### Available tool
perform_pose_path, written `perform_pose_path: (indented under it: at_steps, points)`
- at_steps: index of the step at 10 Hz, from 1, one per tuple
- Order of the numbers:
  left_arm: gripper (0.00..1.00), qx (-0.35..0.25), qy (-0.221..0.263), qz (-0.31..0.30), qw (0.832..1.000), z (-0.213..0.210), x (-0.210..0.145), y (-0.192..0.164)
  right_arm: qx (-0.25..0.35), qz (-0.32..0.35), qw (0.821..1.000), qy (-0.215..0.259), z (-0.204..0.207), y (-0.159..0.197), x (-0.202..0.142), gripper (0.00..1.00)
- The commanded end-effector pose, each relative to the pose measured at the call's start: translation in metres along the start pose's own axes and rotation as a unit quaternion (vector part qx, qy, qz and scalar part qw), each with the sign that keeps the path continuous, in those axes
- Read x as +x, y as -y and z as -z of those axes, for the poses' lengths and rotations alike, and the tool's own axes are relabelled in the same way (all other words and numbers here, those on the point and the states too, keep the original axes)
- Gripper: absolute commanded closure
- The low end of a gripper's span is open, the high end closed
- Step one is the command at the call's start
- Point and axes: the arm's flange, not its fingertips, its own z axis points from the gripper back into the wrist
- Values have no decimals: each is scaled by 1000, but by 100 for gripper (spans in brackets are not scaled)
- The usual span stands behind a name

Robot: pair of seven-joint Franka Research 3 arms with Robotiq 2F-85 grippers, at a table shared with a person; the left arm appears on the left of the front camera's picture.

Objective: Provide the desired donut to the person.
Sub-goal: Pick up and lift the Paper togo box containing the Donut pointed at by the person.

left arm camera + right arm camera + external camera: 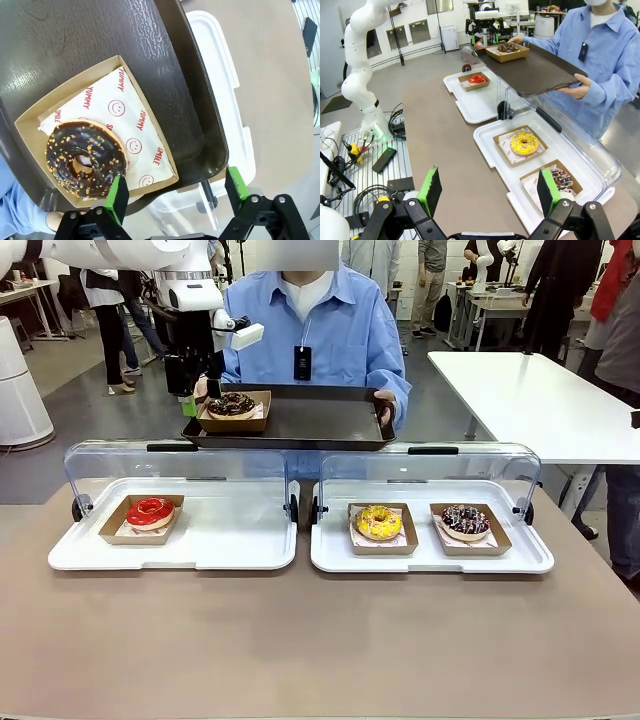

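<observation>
The person in a light blue shirt holds a dark serving tray over the far edge of the table. A chocolate donut with nut bits sits in a cardboard box at the tray's left end. My left gripper hangs open just beside that end. In the left wrist view its green fingertips straddle the tray's rim near the box corner, apart from the donut. My right gripper stands open and empty, well back from the table.
Two white trays with raised clear lids lie on the brown table. The left tray holds a red donut. The right tray holds a yellow donut and a dark sprinkled donut. A white table stands at the far right.
</observation>
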Motion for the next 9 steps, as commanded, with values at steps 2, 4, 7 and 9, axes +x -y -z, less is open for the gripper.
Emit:
perform_pose_path:
  at_steps: [2, 4, 7, 9]
  points:
    - [0, 58, 22, -34, 997, -29, -18, 62, 1, -6, 1000, 15, 0, 3, 2, 0]
    - [0, 80, 61, -57, 993, -42, -48, 132, 1, -6, 1000, 15, 0, 3, 2, 0]
    - [0, 90, 63, -84, 990, -32, -83, 219, 1, -6, 1000, 15, 0, 3, 2, 0]
    - [0, 82, 88, -93, 988, -27, -112, 231, 1, -6, 1000, 15, 0, 3, 2, 0]
